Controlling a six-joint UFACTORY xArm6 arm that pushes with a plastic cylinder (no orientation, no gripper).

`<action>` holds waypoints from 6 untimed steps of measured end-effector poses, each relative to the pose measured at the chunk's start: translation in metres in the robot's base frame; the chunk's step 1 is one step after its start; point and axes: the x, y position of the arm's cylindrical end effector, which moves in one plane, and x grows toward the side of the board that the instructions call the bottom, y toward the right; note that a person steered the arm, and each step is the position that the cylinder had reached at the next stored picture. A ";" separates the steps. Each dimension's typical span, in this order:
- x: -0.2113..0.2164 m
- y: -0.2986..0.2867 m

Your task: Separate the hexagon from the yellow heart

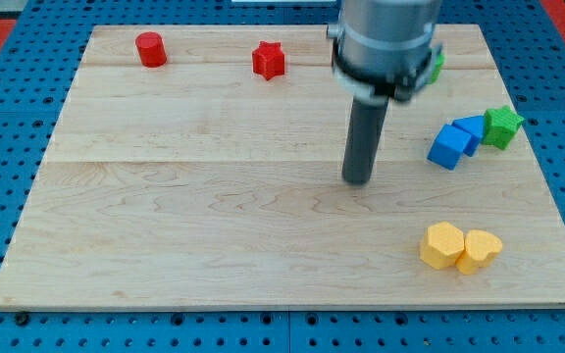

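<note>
A yellow hexagon (443,244) lies near the view's bottom right, touching a yellow heart (481,249) on its right side. My tip (358,180) rests on the board near the middle, up and to the left of the hexagon, well apart from both yellow blocks. The rod rises to the grey arm body at the view's top.
A red cylinder (150,49) and a red star (269,60) sit near the top edge. A blue cube (449,146), another blue block (472,128) and a green star (502,126) cluster at the right. A green block (437,65) peeks out behind the arm. The wooden board (184,226) ends close below the yellow blocks.
</note>
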 end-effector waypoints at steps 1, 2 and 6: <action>0.099 -0.004; 0.112 0.001; 0.111 0.144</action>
